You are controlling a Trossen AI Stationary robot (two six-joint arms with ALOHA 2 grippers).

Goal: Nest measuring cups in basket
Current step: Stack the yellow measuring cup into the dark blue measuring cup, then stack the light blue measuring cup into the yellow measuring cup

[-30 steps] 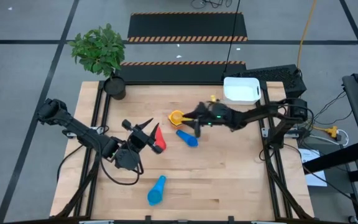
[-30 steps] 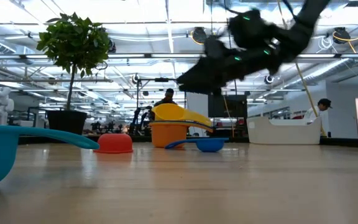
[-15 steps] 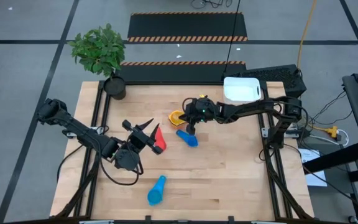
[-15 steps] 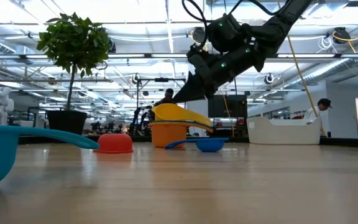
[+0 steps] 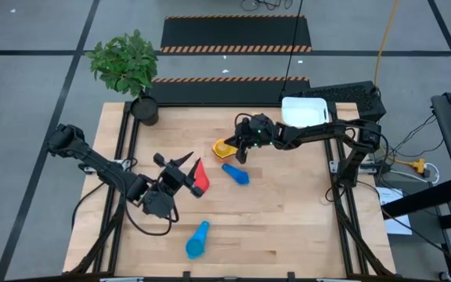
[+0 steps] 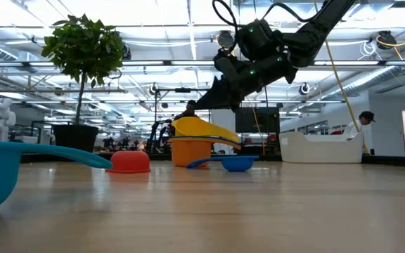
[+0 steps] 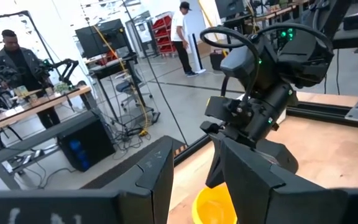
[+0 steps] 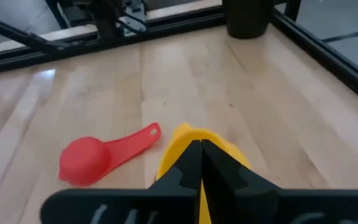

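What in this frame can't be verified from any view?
- Right gripper: fingers shut over the yellow cup, but its own fingers hide whether they pinch it.
- Basket: too small from above, wall hides its inside at table level.
- Only five cups visible.
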